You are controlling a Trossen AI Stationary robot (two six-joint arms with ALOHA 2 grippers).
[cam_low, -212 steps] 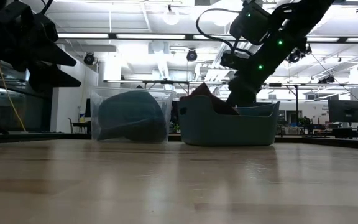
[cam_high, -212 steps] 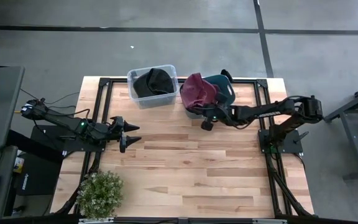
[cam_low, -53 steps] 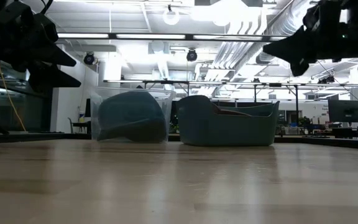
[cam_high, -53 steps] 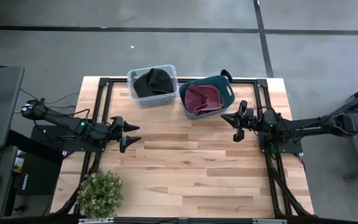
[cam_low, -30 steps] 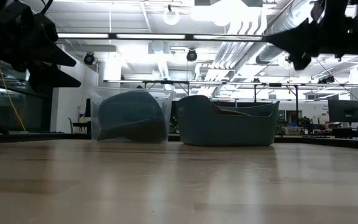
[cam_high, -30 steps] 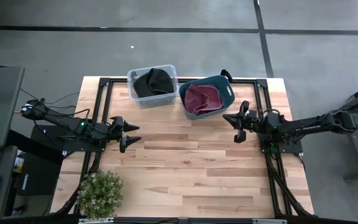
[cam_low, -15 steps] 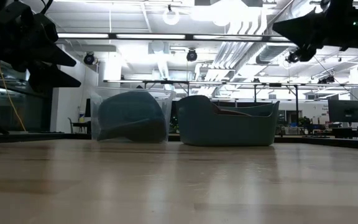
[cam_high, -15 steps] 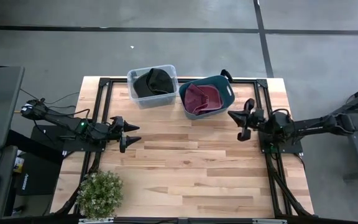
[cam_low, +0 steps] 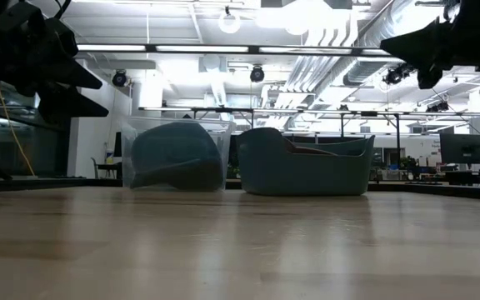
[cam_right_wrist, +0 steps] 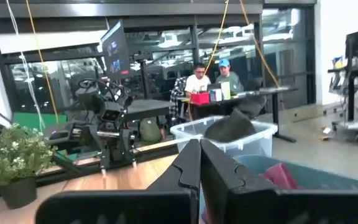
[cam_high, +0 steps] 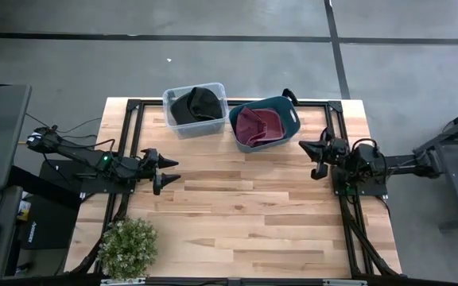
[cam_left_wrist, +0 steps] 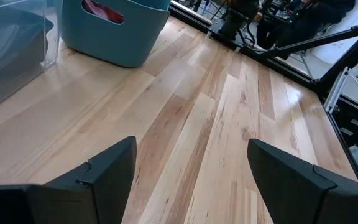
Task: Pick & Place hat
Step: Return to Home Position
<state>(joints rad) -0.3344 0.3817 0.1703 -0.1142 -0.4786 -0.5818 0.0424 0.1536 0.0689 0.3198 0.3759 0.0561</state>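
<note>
The black cap (cam_high: 197, 103) lies in the clear bin (cam_high: 168, 115) at the far edge of the table (cam_high: 237, 214). The red cap (cam_high: 257, 125) lies in the blue bin (cam_high: 283, 106) just beside it. From above the red cloth reads as one crumpled mass, and whether it is one cap or two I cannot tell. In the low view the black cap is a dim hump behind the clear wall, and only a thin strip of the red cap shows over the blue rim. In the left wrist view red shows through the blue bin's handle slot, and the clear bin is cut off at the picture's edge.

The left gripper (cam_high: 170, 170) hangs over the table's left side, well apart from both bins, its fingers spread wide with nothing between them. The right gripper (cam_high: 305, 145) hangs near the right edge, close to the blue bin but not touching it. Its wrist view shows the fingers pressed together and empty, covering part of both bins. In the low view both grippers are partly cut off by the frame. A plant (cam_high: 128, 248) stands at the near left corner.
</note>
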